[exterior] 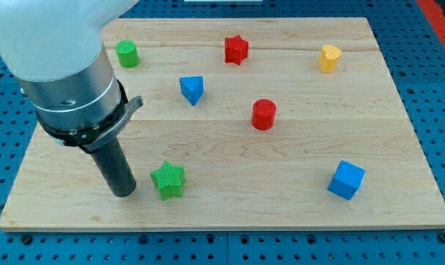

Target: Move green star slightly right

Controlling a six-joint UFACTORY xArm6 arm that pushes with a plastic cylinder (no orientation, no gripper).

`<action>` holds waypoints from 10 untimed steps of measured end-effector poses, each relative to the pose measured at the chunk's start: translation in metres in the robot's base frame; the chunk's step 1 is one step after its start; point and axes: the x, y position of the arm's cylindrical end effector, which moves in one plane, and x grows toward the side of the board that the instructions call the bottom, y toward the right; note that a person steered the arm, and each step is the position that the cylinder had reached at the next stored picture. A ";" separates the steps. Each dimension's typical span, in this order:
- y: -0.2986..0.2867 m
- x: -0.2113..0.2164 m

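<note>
With my tip [124, 193] just left of the green star [168, 180], I should push rightward gently and briefly (no claw here, only a rod).

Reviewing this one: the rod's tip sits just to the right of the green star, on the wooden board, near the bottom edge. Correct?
Not quite. In the camera view, my tip sits just to the view's left of the green star, not its right. The rest holds: both are on the wooden board, near the bottom edge.

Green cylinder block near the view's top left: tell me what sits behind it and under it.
The small green cylinder block stands on the bare wooden board. Toward the view's top only board edge shows. The arm's grey body hides the board to its left.
</note>
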 end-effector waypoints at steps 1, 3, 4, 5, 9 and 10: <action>0.000 0.000; 0.097 -0.039; 0.100 -0.042; 0.094 -0.042; 0.109 -0.051; 0.132 -0.044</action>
